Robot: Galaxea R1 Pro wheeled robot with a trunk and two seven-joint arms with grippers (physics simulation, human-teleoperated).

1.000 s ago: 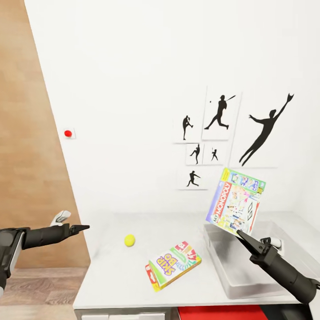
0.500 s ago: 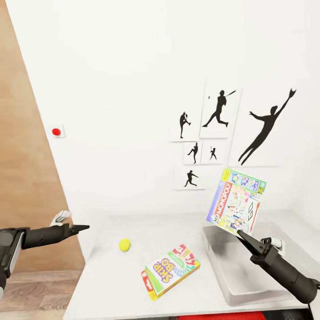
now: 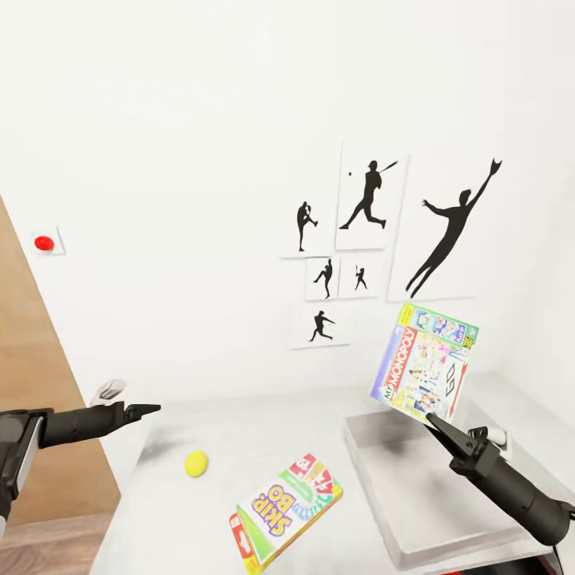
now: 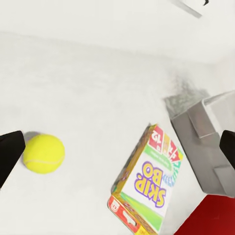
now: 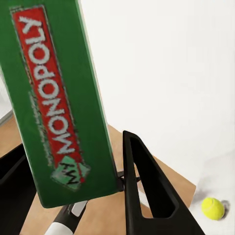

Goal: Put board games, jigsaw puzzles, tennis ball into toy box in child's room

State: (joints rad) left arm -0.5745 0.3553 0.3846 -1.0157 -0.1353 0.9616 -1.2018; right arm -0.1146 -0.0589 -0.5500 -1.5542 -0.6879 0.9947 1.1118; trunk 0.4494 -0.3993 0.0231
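The right gripper clamps the green, busy-printed Monopoly box, tilted upright above the translucent grey toy box. The left gripper hovers with fingers spread over the table, near the Skip-Bo box and tennis ball.

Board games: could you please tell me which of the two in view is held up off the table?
The Monopoly box, pinched by the right hand and raised above the toy box. The Skip-Bo box lies flat on the table.

Both arms are showing as matte black tubes tapering into slim pointed black fingers; the left arm is carrying a white clip near its wrist, the right arm a white fitting beside its fingers
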